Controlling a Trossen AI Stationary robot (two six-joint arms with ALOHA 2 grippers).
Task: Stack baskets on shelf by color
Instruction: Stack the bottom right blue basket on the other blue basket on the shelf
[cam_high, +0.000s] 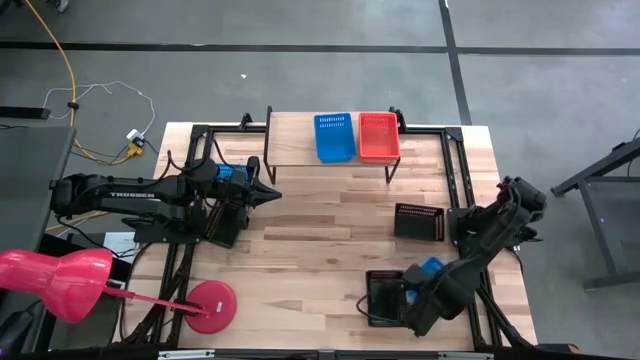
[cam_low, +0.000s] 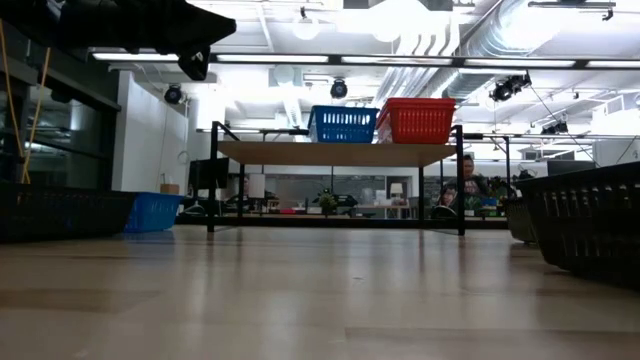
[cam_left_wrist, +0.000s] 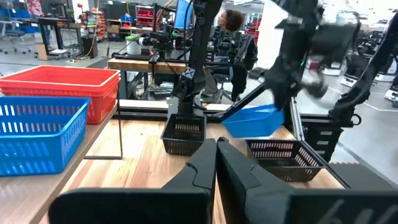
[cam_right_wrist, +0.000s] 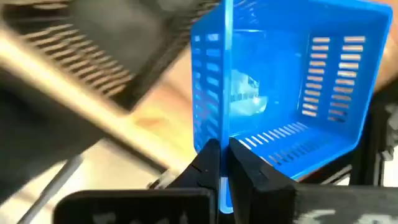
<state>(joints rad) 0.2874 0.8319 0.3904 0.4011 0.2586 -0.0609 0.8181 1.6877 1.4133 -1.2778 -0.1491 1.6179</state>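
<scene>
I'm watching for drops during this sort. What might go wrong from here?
The right hand pinches only one thin wall of the blue basket, so the basket could swing or slip out. Carried to the shelf, it could knock the black basket lying between.

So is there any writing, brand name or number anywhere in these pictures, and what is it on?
"TROSSEN": white letters along the left arm, seen from above; small but just legible.
Nothing readable on the blue basket pinched by the right gripper, on the shelf or on the pink lamp.
</scene>
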